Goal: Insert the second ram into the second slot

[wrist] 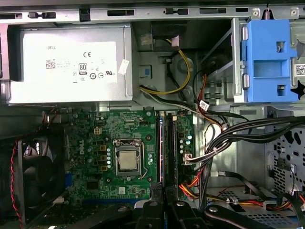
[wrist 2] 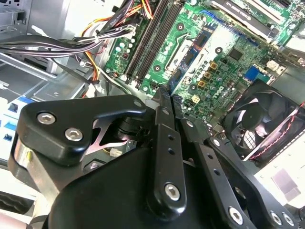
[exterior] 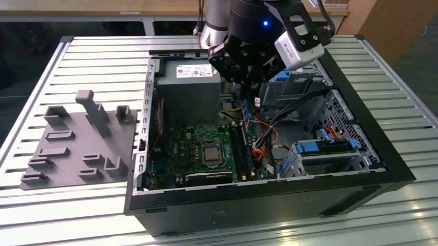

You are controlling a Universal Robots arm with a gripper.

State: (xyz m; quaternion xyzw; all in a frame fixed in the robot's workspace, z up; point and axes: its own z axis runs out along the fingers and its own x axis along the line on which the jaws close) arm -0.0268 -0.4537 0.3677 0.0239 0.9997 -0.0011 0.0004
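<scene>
Overhead — claw (exterior: pixel 240 85) plumb above motherboard (exterior: pixel 186 149)

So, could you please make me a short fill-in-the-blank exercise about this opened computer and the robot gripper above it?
1. The gripper, shut on the second ram, hangs above the open computer ____.
2. The motherboard is ____ in colour.
3. The grey fixture plate lies outside the computer, on the exterior view's ____.

Missing words: case; green; left.

Matt black pincer (wrist 2: pixel 167 93), ribbed metal table (exterior: pixel 96 56)
</scene>
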